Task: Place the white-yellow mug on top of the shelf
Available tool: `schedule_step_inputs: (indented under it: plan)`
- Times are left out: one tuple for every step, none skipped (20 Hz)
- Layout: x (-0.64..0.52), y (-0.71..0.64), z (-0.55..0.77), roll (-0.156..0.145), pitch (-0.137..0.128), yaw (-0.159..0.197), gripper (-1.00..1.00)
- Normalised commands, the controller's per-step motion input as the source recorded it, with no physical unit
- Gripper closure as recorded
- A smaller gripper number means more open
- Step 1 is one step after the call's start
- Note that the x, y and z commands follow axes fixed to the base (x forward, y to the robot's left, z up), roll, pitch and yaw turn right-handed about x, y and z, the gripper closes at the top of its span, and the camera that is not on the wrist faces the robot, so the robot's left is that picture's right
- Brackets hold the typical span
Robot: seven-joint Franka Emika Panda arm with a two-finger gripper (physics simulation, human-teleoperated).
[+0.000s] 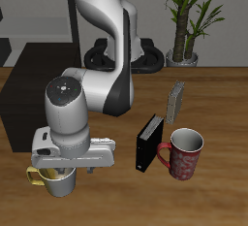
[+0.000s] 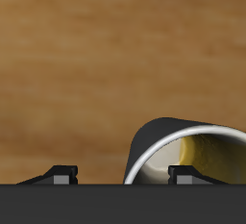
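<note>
Counting two mugs (image 1: 60,179) (image 1: 184,153) — one shelf (image 1: 19,109)

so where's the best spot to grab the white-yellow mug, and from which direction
Probably the rim wall, coming straight down from above. The white-yellow mug stands upright with its mouth open upward, and its yellow handle sticks out to one side, so a thin wall away from the handle suits two fingers best. In the wrist view the gripper already straddles the rim, one finger over the yellowish interior.
</note>
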Motion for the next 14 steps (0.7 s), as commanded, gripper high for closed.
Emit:
schedule_step_inputs:
  plan:
    - [-0.03,-0.03,-0.07,0.011,0.005,-0.01,1.0]
    - [-0.01,0.01,-0.02,-0.005,0.007,-0.002,1.0]
    - [-0.01,-0.04,-0.04,-0.016,0.013,-0.017,1.0]
    - [-0.03,0.0,-0.04,0.008,0.015,-0.031,1.0]
    - [0.01,0.02,-0.05,0.025,-0.002,0.02,1.0]
    - [-0.03,-0.07,-0.06,-0.014,-0.003,-0.014,1.0]
    - [0.0,0.0,0.0,0.0,0.0,0.0,1.0]
    - [0.01,-0.12,-0.03,0.017,-0.004,-0.044,1.0]
    - [-0.02,-0.12,-0.01,-0.019,-0.012,-0.02,1.0]
    - [-0.02,-0.1,0.02,0.021,-0.01,-0.022,1.0]
    - [-0.02,-0.03,0.03,-0.01,-0.007,0.0,1.0]
    - [-0.02,-0.14,0.1,-0.015,0.0,-0.018,1.0]
    - [-0.18,-0.09,0.32,-0.004,-0.039,0.008,1.0]
    - [-0.11,-0.09,0.3,-0.04,-0.021,-0.034,1.0]
